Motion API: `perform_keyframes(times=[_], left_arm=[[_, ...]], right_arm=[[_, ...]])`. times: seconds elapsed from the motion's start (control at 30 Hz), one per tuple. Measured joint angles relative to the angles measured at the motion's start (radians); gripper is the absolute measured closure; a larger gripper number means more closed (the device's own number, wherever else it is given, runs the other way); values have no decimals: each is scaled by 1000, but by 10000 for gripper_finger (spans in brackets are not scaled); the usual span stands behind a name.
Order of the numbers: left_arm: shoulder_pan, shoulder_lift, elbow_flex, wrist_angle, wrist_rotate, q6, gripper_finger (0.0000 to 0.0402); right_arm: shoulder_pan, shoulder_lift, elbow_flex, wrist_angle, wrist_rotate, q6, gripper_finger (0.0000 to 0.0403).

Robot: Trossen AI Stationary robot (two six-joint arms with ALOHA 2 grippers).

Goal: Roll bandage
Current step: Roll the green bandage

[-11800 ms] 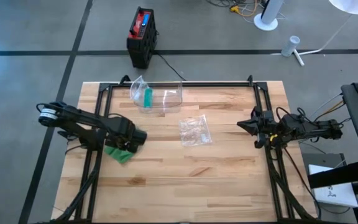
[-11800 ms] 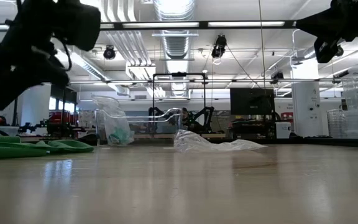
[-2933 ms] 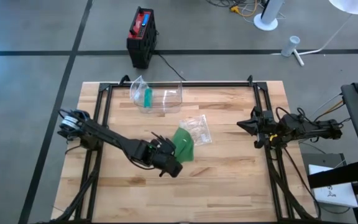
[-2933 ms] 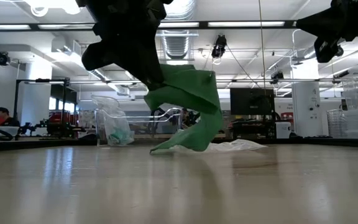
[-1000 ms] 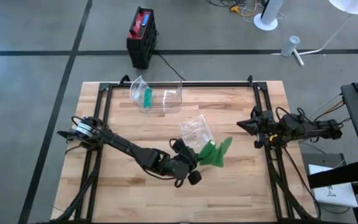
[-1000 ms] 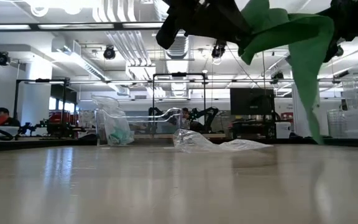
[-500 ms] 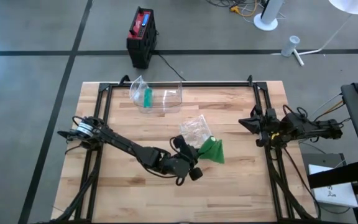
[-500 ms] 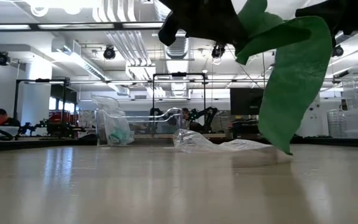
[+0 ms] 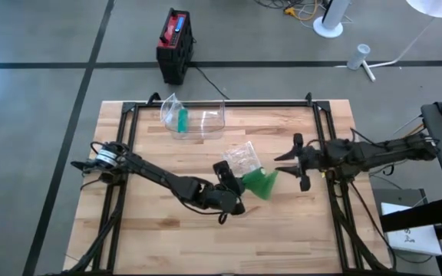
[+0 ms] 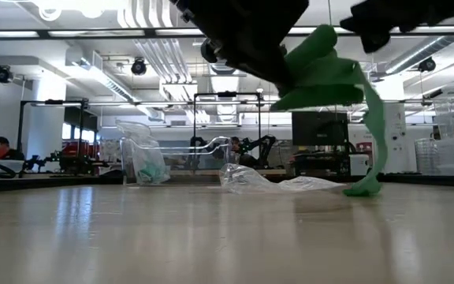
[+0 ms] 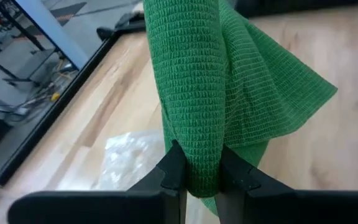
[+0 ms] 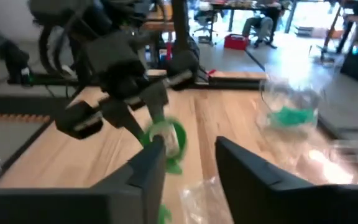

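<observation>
green bandage (image 9: 261, 184): near tabletop centre, clamped in left gripper (image 9: 236, 186) jaws, loose tail hanging toward right edge. right gripper (image 9: 292, 165): jaws apart, just beside it on the right-edge side, nearer the free end.

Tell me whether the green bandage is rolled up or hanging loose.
Loose: the green bandage hangs unrolled from the left gripper, its tail touching the table.
</observation>
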Motion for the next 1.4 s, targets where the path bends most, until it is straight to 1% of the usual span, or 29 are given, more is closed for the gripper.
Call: perform_keyframes(times=[0.07,0.13,0.2,0.27,0.33,0.47,0.53,0.6,0.7,0.8,0.93,1.07,1.2,1.4], left_arm=[[6,0,0,-29,2,17,359],[8,0,0,-35,15,53,359],[10,0,5,-39,52,103,359],[9,0,22,-51,98,136,359],[9,-4,53,-103,131,137,359],[9,-11,125,-279,164,85,359],[9,-14,163,-364,190,60,359],[10,-16,196,-410,224,46,359],[9,-17,237,-430,275,43,359],[9,-17,276,-448,298,52,359],[10,-17,320,-490,336,57,359],[9,-19,330,-499,358,49,359],[8,-19,330,-500,357,40,359],[8,-19,330,-498,357,38,359]], right_arm=[[0,56,52,-16,-5,-48,241],[0,111,92,-24,-36,-93,218],[0,166,124,-29,-85,-149,199],[4,221,155,-34,-110,-203,183],[16,265,185,-55,-118,-255,172],[78,332,259,-94,-122,-334,164],[112,360,295,-115,-100,-358,165],[143,388,314,-137,-47,-373,169],[174,434,334,-173,47,-400,175],[202,463,347,-200,119,-397,179],[236,477,366,-205,182,-396,186],[247,485,385,-209,192,-395,197],[247,490,392,-223,191,-387,215],[247,486,395,-245,191,-370,258]])
